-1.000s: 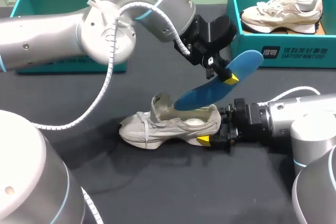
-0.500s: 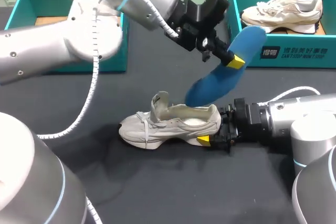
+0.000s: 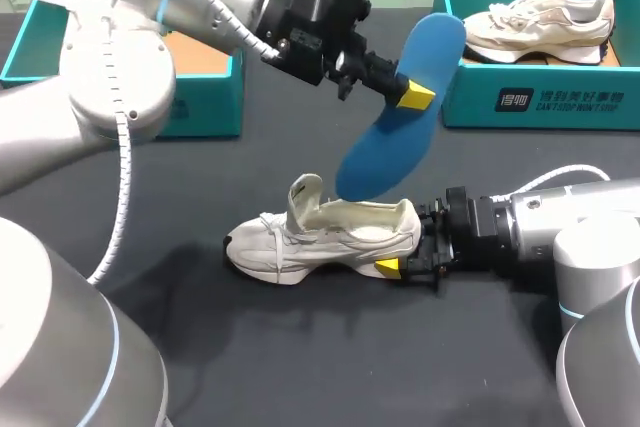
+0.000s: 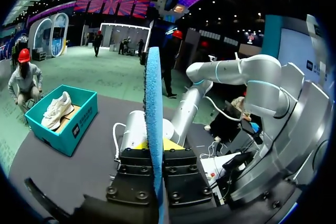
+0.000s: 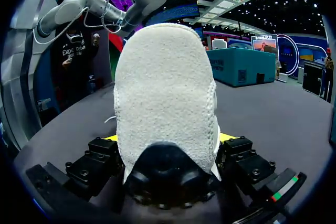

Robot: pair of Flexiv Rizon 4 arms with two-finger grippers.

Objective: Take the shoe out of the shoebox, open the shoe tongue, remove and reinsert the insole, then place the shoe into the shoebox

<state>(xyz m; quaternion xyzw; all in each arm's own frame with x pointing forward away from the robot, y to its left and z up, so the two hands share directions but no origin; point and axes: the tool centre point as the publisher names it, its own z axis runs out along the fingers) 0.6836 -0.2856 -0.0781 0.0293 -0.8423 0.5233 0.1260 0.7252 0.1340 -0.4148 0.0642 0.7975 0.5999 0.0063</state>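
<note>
A white sneaker (image 3: 330, 237) lies on its sole on the dark table, toe to the left, tongue pulled up. My right gripper (image 3: 412, 242) comes in from the right and is shut on the heel; in the right wrist view the heel (image 5: 165, 93) fills the space between its fingers (image 5: 168, 137). My left gripper (image 3: 410, 97) is shut on a blue insole (image 3: 375, 152), which hangs steeply tilted over the shoe's opening with its lower end well above the collar. In the left wrist view the insole (image 4: 154, 119) shows edge-on between the fingers (image 4: 155, 148).
A teal shoebox (image 3: 540, 107) at the back right holds a second white sneaker (image 3: 540, 22). Another teal shoebox (image 3: 205, 112) stands at the back left, partly behind my left arm. Bare dark tabletop lies in front of the shoe.
My left arm has lifted the insole up and to the left, tipping it more upright. The shoe and my right gripper have stayed put.
</note>
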